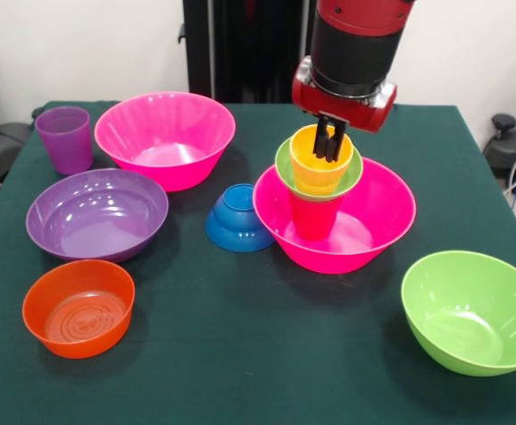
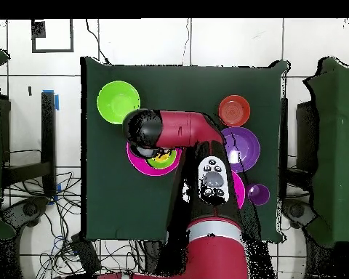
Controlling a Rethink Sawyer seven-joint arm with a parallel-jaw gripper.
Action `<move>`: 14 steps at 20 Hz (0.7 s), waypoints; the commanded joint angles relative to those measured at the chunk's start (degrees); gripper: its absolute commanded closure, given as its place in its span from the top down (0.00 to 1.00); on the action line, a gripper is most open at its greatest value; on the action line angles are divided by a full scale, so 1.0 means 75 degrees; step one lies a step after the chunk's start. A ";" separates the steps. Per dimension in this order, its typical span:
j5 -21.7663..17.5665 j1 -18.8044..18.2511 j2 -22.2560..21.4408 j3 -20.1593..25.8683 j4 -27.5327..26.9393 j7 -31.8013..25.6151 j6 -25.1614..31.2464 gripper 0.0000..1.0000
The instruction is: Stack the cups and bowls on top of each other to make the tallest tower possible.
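A large hot pink bowl (image 1: 386, 212) stands right of centre in the front view. A red cup (image 1: 313, 217) stands in it, with the small green bowl (image 1: 283, 166) on the cup and the yellow-orange cup (image 1: 309, 164) in that bowl. My gripper (image 1: 331, 146) comes straight down, its tips inside the yellow cup's mouth at the far rim, close together. In the overhead view the arm hides the gripper and most of this stack; the pink bowl's rim (image 2: 136, 161) shows.
A purple cup (image 1: 64, 139), a second pink bowl (image 1: 165, 140), a wide purple bowl (image 1: 96, 214) and an orange bowl (image 1: 79, 307) stand at the left. A small blue bowl (image 1: 237, 219) lies mouth down against the stack's pink bowl. A lime green bowl (image 1: 470, 312) stands front right.
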 commanded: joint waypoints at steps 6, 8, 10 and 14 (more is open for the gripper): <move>-0.0460 0.0028 0.0555 0.0504 0.0643 -0.0213 -0.0880 0.00; -0.0431 0.0023 0.0528 0.0509 0.0703 -0.0219 -0.0901 0.00; -0.0451 0.0030 0.0582 0.0499 0.0696 -0.0212 -0.0988 0.00; -0.0502 0.0031 0.0712 0.0470 0.0661 -0.0190 -0.1155 0.00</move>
